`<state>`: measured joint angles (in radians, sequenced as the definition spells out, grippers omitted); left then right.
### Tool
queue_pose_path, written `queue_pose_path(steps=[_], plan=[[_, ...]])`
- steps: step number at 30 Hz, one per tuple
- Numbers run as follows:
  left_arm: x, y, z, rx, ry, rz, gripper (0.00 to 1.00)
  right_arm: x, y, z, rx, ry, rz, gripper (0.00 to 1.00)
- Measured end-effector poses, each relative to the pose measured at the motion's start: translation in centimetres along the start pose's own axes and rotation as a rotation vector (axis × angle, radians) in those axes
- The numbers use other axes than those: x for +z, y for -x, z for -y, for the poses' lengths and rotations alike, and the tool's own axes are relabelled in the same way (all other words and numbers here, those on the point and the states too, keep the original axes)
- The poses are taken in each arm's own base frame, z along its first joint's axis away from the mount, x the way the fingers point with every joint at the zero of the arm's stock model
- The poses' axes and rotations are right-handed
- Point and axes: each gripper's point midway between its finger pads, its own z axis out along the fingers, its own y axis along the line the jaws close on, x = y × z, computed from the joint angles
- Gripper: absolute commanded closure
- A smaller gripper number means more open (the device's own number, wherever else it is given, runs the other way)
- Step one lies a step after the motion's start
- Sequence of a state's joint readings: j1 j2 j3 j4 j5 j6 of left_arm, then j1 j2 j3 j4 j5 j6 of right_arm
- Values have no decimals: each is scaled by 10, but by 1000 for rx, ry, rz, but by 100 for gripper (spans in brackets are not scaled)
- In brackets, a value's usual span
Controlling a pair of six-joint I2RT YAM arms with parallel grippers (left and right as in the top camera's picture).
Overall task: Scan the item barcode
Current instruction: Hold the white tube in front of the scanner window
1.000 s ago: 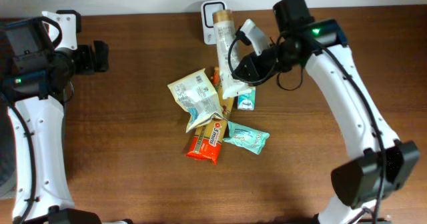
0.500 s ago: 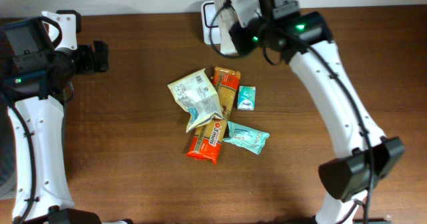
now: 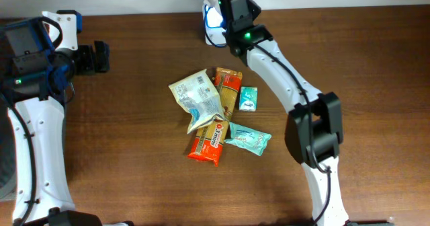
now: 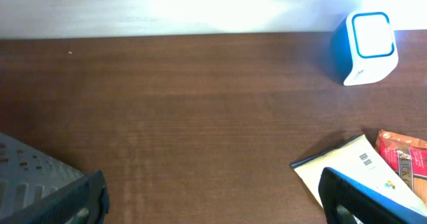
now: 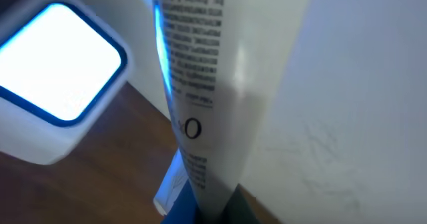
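Observation:
A white tube with black print (image 5: 220, 84) stands upright in the right wrist view, and my right gripper (image 5: 213, 207) is shut on its lower end. Just left of the tube is the scanner (image 5: 57, 71), its window lit white inside a blue rim, and blue light falls on the tube's edge. From overhead, my right gripper (image 3: 227, 3) hangs over the scanner (image 3: 211, 19) at the table's back edge and hides most of the tube. My left gripper (image 4: 210, 207) stands open over bare wood at the far left (image 3: 101, 56). No barcode is readable.
A pile lies mid-table: a cream packet (image 3: 196, 98), a long red-and-orange pack (image 3: 228, 91), a small teal box (image 3: 248, 99) and a teal pouch (image 3: 248, 138). The pale wall runs behind the table's back edge. The left wrist view shows the scanner (image 4: 367, 47) and the cream packet (image 4: 353, 171).
My right arm has carried the white tube from above the pile to the scanner at the back edge. The scanner now glows blue. The left arm has not moved.

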<state>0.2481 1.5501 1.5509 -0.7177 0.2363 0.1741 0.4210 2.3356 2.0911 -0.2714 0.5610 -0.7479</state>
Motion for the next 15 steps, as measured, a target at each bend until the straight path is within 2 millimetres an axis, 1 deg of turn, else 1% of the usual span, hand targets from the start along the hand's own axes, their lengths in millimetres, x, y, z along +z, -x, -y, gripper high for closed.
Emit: queue_pose_path(steps=[2,5,8,10,15], plan=[[0,0,0,0,0,0,1,13,-9,-9,-55,-31,-31,96],[0,0,0,0,0,0,1,31,-27,-34,-129,-24,-89,96],[0,0,0,0,0,0,1,39,-36,-50,-167,-12,-112,96],[0,0,0,0,0,0,1,41,-34,-52,-167,-25,-108,96],[0,0,0,0,0,0,1,41,-32,-47,-154,-54,-106,96]])
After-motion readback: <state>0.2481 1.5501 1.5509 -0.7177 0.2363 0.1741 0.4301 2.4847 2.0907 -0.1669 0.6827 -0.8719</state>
